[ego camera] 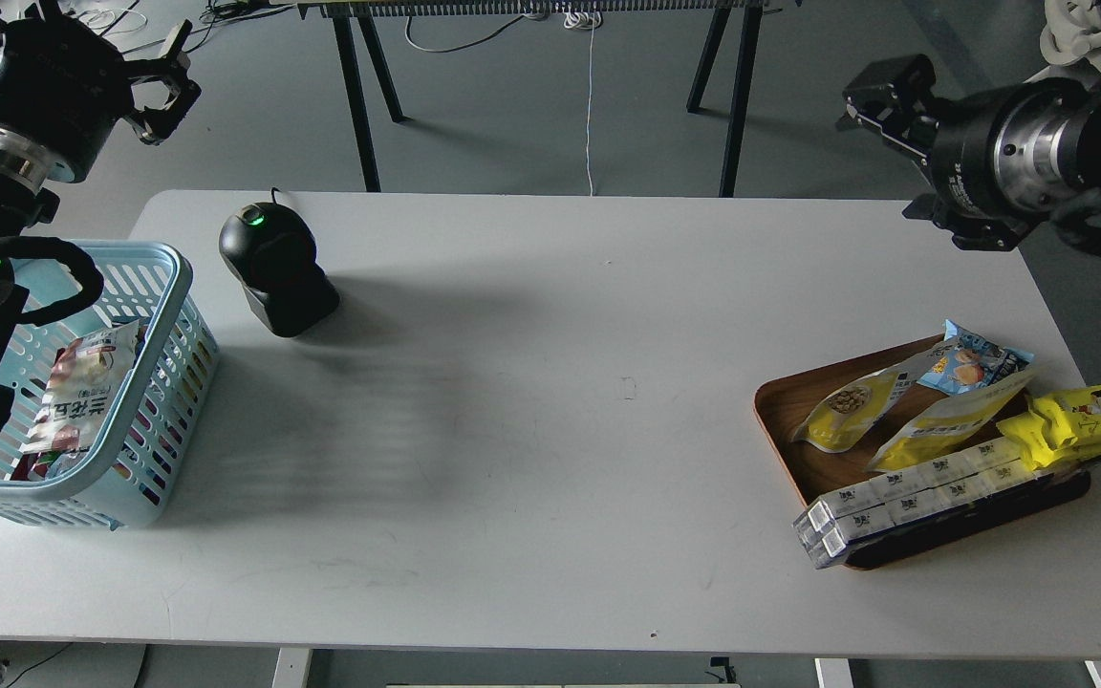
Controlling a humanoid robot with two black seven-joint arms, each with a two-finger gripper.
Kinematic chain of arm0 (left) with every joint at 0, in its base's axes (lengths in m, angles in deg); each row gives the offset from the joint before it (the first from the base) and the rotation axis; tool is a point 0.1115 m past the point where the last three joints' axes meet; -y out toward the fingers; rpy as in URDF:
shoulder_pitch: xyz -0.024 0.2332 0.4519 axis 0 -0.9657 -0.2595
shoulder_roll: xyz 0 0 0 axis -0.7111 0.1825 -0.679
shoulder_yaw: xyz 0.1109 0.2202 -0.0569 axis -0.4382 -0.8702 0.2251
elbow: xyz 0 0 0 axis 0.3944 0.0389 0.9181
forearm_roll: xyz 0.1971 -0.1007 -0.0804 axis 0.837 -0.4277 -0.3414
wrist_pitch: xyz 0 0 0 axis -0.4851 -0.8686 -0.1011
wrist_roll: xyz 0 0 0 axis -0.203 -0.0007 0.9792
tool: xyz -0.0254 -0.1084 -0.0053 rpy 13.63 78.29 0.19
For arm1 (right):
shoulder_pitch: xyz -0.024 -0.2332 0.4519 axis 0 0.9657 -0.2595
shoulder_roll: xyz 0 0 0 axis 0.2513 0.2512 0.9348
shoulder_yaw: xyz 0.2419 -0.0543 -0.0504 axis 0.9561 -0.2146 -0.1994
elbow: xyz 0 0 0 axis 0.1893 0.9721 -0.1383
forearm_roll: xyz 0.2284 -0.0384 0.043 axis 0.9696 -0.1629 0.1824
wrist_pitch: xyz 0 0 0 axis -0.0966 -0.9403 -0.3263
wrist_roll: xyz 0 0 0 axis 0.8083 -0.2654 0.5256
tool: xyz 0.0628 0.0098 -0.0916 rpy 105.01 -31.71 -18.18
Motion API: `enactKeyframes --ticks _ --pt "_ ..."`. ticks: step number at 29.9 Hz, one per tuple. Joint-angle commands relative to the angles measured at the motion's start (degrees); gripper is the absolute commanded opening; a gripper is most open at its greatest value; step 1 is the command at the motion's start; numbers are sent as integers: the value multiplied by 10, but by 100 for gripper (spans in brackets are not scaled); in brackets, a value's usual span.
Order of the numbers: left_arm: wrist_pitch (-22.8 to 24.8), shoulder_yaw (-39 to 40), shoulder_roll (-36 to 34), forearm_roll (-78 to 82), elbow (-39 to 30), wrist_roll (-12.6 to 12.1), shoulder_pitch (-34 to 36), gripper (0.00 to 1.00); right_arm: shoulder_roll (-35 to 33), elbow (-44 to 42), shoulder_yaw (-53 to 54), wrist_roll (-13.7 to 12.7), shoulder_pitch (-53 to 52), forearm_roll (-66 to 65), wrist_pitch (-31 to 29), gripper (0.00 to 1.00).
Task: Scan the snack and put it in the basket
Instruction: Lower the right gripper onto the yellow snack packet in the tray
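The snack point(847, 406), a yellow pouch with a round picture of beige balls, lies on its side in the brown wooden tray point(785, 406) at the table's right. The light blue basket point(166, 358) stands at the table's left edge with a red and white packet point(82, 392) inside. My left gripper point(166, 84) hangs high above the floor behind the basket, fingers spread, empty. My right gripper point(880, 96) is at the top right, beyond the table's far edge and well above the tray; it is dark and its fingers are spread.
A black barcode scanner point(275, 269) with a green light stands at the back left, next to the basket. In or on the tray are a second yellow pouch point(952, 420), a small blue packet point(976, 358), a yellow girl-face wrapper point(1090, 413) and long white boxes point(914, 497).
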Motion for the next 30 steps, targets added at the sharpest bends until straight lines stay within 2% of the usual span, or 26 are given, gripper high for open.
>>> enactKeyframes --ticks 1,5,7,11,21,30 --pt "0 0 0 0 0 0 -1 100 -24 1 28 -8 38 3 9 98" --pt "0 0 -2 0 1 0 -2 100 -77 2 40 -49 54 3 -3 99" --pt "-1 -1 -2 0 1 0 -2 100 -108 2 46 -67 55 3 -31 99" --pt "-1 -4 0 0 1 0 -3 100 -147 2 53 -88 56 3 -76 99" --pt "-2 -4 6 0 1 0 -2 100 -163 1 86 -120 114 3 -96 99" --pt "-2 -4 8 0 1 0 -3 100 -159 1 139 -121 199 -3 -56 98"
